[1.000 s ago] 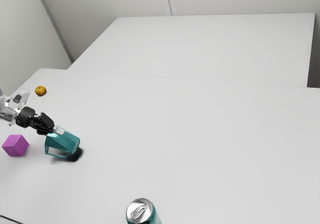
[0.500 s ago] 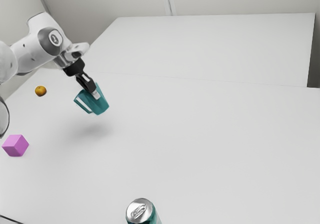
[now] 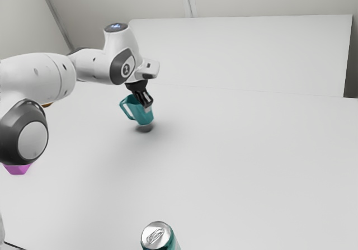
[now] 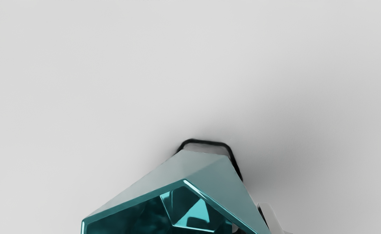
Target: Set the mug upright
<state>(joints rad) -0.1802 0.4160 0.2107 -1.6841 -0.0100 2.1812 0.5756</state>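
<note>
In the exterior view the teal mug (image 3: 136,111) is nearly upright with a slight tilt, its handle toward the exterior view's left. Its base hangs just above a dark shadow on the table. My gripper (image 3: 147,107) reaches down at the rim and is shut on the mug's wall. The wrist view looks into the open mouth of the mug (image 4: 210,172); there the gripper (image 4: 253,225) has one finger outside the wall and part of the other visible inside.
A can (image 3: 157,236) stands at the exterior view's near edge. A magenta cube (image 3: 17,169) is partly hidden behind the arm at the far left, as is the orange fruit (image 3: 47,105). The white table (image 3: 235,166) extends to the exterior view's right.
From low at the exterior view's left, my gripper has lifted the mug and carried it rightward. The mug has turned from its side to nearly upright, and over the last half second it has come lower.
</note>
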